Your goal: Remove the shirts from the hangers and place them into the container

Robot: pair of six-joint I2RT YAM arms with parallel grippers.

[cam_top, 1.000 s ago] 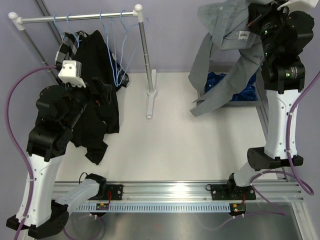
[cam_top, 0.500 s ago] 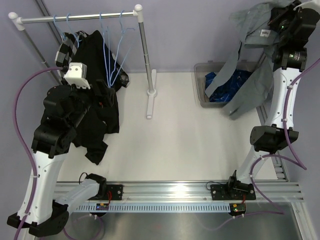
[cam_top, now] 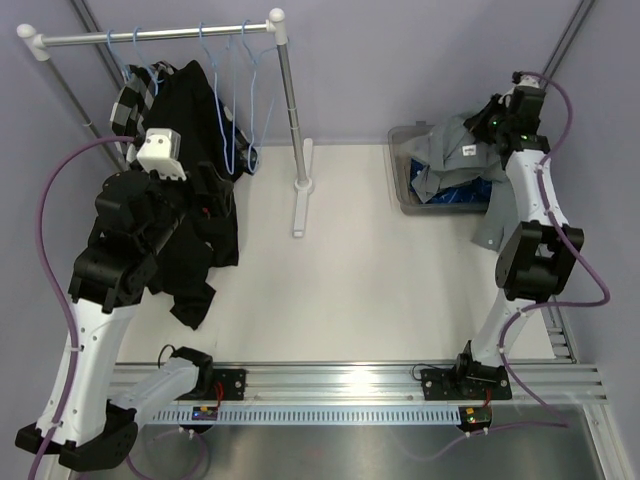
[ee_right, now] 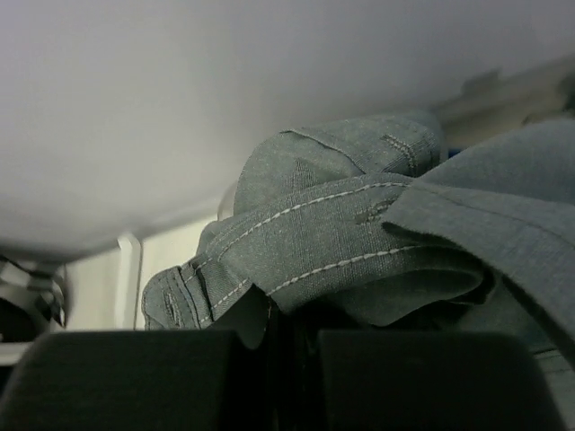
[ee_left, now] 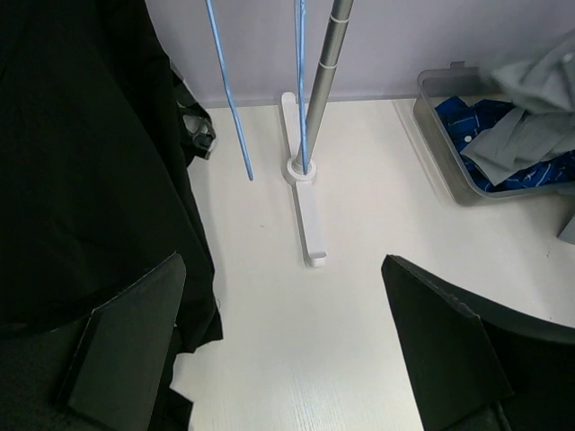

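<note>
Grey shirt (cam_top: 455, 150) drapes over the container (cam_top: 400, 185) rim — rack (cam_top: 290, 110) well apart.

The grey shirt (ee_right: 359, 233) is matt woven cloth (pale stitching); rail (cam_top: 170, 33) glossy metal.

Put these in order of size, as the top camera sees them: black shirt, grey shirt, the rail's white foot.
1. black shirt, biggest
2. grey shirt, bunched up
3. white foot, clearly smallest
</note>
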